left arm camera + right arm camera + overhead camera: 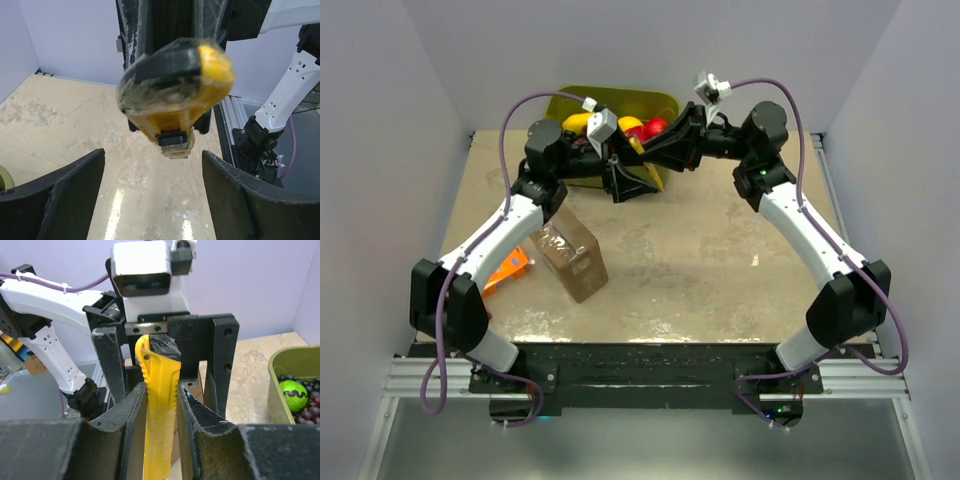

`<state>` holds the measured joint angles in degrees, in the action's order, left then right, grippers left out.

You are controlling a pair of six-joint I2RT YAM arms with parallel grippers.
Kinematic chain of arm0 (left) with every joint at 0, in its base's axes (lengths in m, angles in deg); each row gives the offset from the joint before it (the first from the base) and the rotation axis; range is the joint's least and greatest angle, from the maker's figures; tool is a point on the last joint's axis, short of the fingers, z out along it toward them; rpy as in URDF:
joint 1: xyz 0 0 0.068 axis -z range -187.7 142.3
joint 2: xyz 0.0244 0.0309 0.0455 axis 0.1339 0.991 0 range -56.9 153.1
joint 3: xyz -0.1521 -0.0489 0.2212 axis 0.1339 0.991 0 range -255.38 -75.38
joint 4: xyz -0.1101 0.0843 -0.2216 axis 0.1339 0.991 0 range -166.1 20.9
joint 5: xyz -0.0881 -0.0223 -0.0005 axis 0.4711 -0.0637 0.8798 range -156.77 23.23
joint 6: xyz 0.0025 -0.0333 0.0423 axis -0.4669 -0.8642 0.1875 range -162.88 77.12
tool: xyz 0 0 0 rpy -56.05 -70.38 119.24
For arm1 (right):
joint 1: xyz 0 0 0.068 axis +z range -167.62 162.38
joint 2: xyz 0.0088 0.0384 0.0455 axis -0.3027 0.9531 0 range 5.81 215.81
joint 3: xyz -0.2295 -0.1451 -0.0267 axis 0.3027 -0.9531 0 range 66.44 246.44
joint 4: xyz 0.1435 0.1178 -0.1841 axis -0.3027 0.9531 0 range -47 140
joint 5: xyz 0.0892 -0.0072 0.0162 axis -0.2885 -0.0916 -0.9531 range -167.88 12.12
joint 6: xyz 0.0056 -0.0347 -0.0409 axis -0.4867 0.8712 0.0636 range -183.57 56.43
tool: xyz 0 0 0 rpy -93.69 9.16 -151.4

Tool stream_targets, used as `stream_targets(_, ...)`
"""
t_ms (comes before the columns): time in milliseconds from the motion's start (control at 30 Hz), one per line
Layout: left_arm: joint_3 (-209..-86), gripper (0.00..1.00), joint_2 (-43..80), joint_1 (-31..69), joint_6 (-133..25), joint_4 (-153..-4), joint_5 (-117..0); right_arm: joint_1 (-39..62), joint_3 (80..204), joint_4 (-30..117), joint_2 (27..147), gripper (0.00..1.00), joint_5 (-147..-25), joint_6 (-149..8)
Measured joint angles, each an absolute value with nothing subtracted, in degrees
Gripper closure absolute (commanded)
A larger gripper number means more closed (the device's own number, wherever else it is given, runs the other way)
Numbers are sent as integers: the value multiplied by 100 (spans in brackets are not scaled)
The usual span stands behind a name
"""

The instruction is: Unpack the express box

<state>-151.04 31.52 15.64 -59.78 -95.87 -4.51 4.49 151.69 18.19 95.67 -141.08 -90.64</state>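
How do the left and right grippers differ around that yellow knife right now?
The right gripper's jaws are shut on the yellow knife; the left gripper's jaws stand wide open either side of it, not touching. The right gripper carries the knife alone; the left gripper holds nothing. Both face each other above the table.

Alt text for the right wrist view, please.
The right gripper is shut on a yellow utility knife, pointing it into the open left gripper facing it. At the right edge, an olive-green bin holds a green ball and dark grapes.
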Motion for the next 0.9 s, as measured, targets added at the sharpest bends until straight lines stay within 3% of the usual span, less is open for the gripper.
stream_targets(167,-15266,30,3222,1564,-6162,-9880,-246,449,15158,1819,9567,100,-14108,-9053)
stream_targets(400,-15467,54,3419,1603,-6407,-10236,163,449,15158,1819,9587,100,-14108,-9053)
stream_targets(500,-15469,72,3537,1612,-6523,-10322,299,449,15158,1814,9626,100,-14105,-9053)
stream_targets(533,-15469,88,3572,1612,-6566,-10352,316,449,15158,1816,9648,100,-14138,-9059)
stream_targets(567,-15469,95,3616,1612,-6636,-10385,325,449,15158,1812,9661,100,-14199,-9031)
stream_targets(633,-15473,100,3696,1590,-6754,-10472,401,449,15158,1845,9674,99,-14243,-8987)
stream_targets(700,-15480,100,3731,1585,-6818,-10527,425,447,15158,1862,9696,90,-14261,-8948)
stream_targets(733,-15480,100,3744,1588,-6842,-10538,441,444,15158,1899,9696,76,-14258,-8930)
stream_targets(800,-15482,100,3769,1585,-6879,-10564,471,444,15158,1954,9696,63,-14254,-8889)
stream_targets(833,-15482,100,3773,1585,-6885,-10564,482,444,15158,1989,9696,47,-14252,-8863)
stream_targets(900,-15482,100,3784,1585,-6879,-10534,491,442,15178,2160,9694,36,-14208,-8797)
